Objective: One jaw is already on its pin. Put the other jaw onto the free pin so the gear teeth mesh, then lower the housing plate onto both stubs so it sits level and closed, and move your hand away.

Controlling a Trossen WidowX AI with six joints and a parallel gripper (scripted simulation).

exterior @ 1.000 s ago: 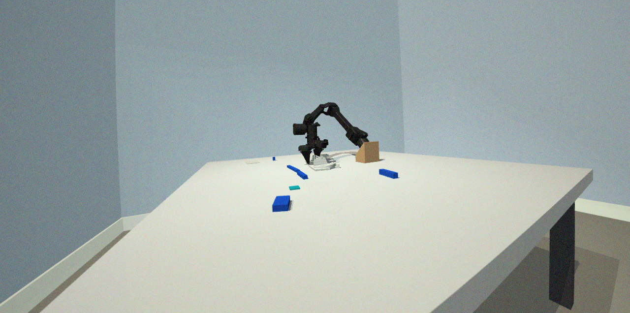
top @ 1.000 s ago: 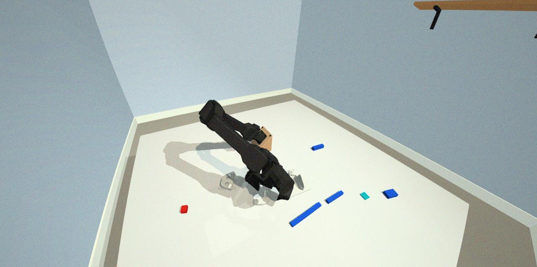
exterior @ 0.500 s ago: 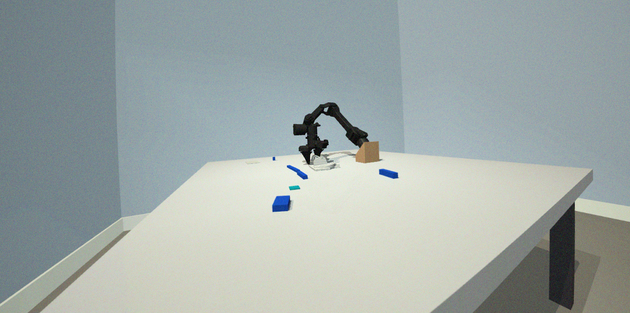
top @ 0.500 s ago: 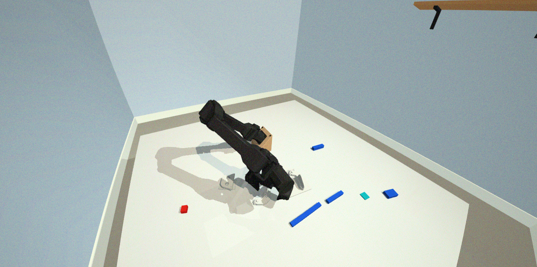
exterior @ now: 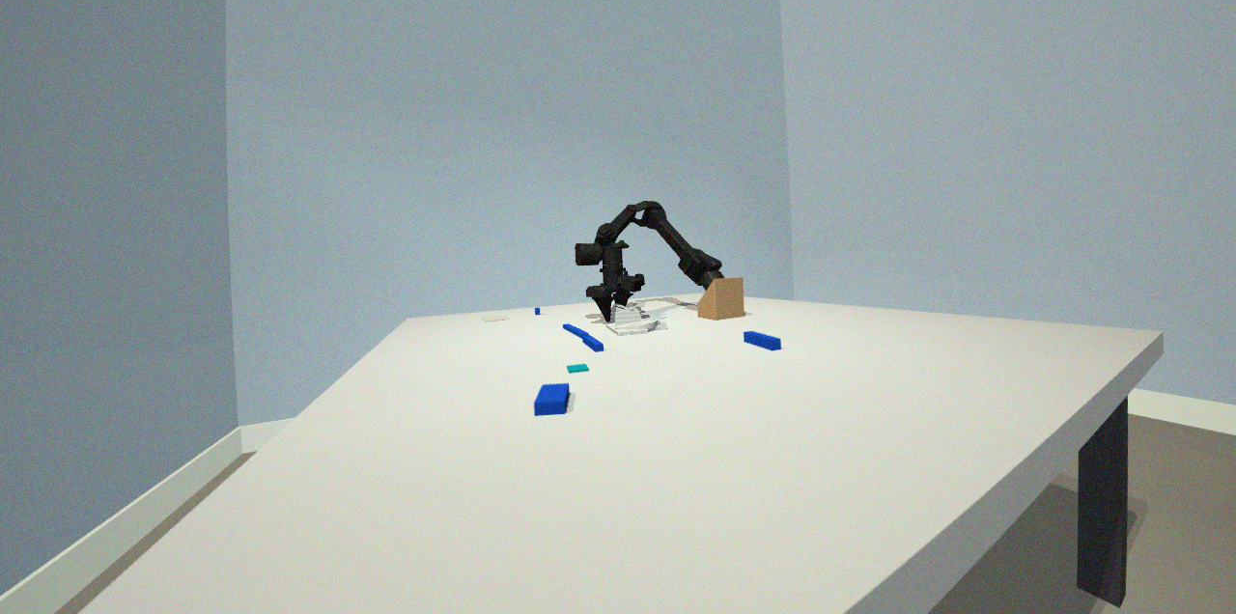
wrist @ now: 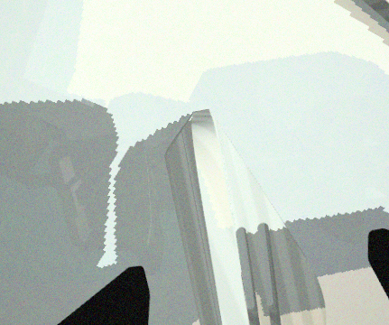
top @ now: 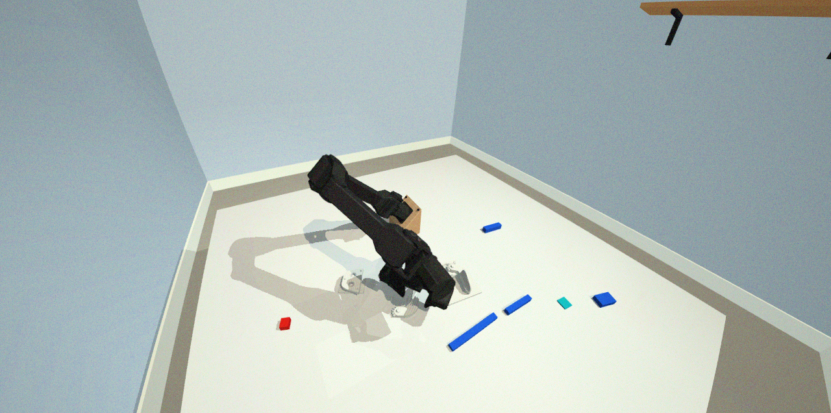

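Note:
My gripper (top: 417,295) (exterior: 615,313) (wrist: 257,264) points down, low over the table, with its fingers apart. In the wrist view the loose white jaw (top: 399,311) (wrist: 221,203) stands between the two black fingertips, with a gap on each side. Its gear end shows beside the arm in the top view. The white base (top: 469,296) (exterior: 629,333) lies right of the gripper in the top view, with the other jaw (top: 463,281) upright on it. The white housing plate (top: 350,282) lies to the left. The free pin is hidden by the arm, and tooth contact cannot be seen.
Two blue bars (top: 472,332) (top: 517,304), a teal tile (top: 564,302) (exterior: 576,368) and a blue block (top: 604,299) (exterior: 551,399) lie beyond the base. Another blue bar (top: 491,227) (exterior: 762,341) lies near the wooden arm mount (exterior: 722,299). A red block (top: 284,323) lies left.

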